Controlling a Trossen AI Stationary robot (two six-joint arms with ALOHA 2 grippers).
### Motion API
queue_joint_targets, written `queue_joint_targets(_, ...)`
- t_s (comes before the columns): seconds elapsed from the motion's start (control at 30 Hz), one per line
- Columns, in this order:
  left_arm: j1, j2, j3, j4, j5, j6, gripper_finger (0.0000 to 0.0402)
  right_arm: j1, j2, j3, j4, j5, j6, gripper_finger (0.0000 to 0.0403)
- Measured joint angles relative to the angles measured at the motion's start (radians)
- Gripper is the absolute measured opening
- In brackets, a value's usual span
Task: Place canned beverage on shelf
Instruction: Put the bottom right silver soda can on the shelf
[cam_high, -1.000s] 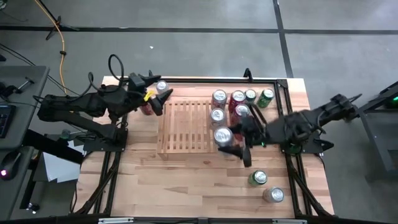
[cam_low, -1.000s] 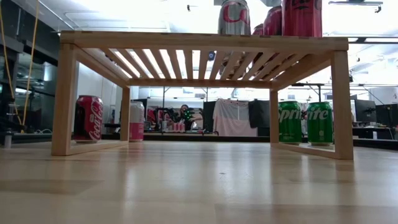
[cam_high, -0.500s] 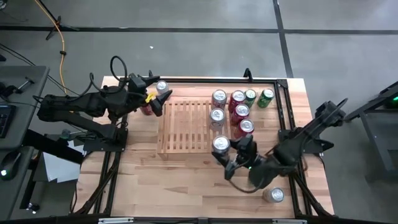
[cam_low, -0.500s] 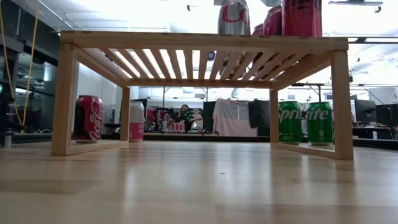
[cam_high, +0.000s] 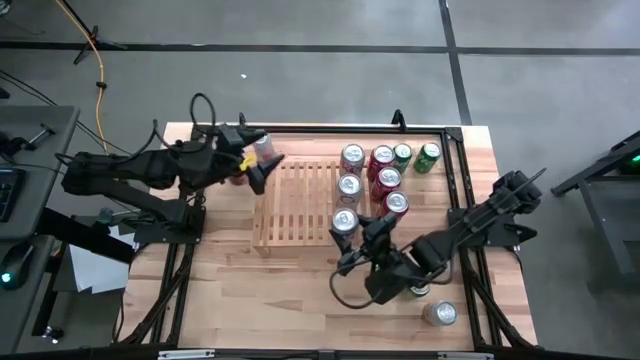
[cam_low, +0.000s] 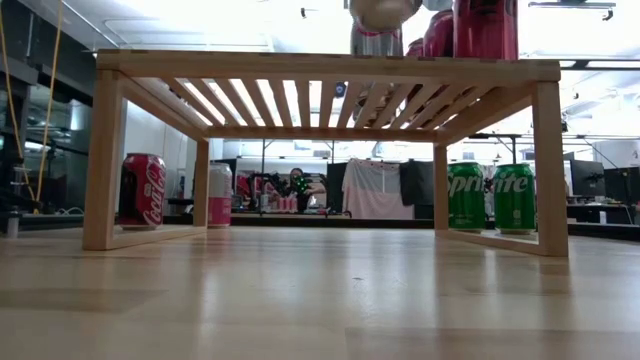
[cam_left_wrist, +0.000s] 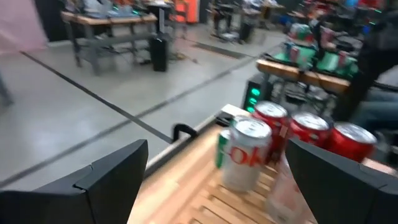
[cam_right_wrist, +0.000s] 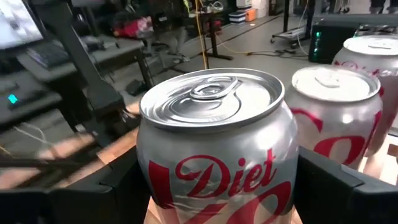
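High view: the right gripper (cam_high: 347, 245) clasps a Diet Coke can (cam_high: 344, 221) at the shelf (cam_high: 295, 205) rack's 4 o'clock corner; lower it squarely, upright, clear of neighbours. The left gripper (cam_high: 262, 163) hangs spread wide, empty, at 11 o'clock.

Low view: only here the can's base (cam_low: 384, 12) shows tilted above the slats.

Right wrist view: only here the label reads.
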Motion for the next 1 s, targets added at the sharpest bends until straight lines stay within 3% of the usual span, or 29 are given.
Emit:
queue_joint_targets(0.13, 0.0, 0.056, 0.0, 0.003, 0.067, -0.007, 0.0372, -0.006, 0.017, 0.0, -0.09, -0.002, 0.039, 0.0288)
queue_joint_targets(0.43, 0.0, 0.229, -0.001, 0.058, 0.154, -0.07, 0.0372, 0.0, 0.017, 0.0, -0.389, 0.007, 0.329, 0.0288)
queue_joint_targets(0.53, 0.0, 0.272, -0.001, 0.099, 0.195, -0.067, 0.0372, 0.002, 0.017, 0.0, -0.401, 0.006, 0.35, 0.0288)
queue_joint_targets(1.0, 0.016, 0.402, -0.001, 0.189, 0.192, -0.044, 0.0372, -0.025, 0.016, -0.002, -0.424, 0.022, 0.341, 0.0288)
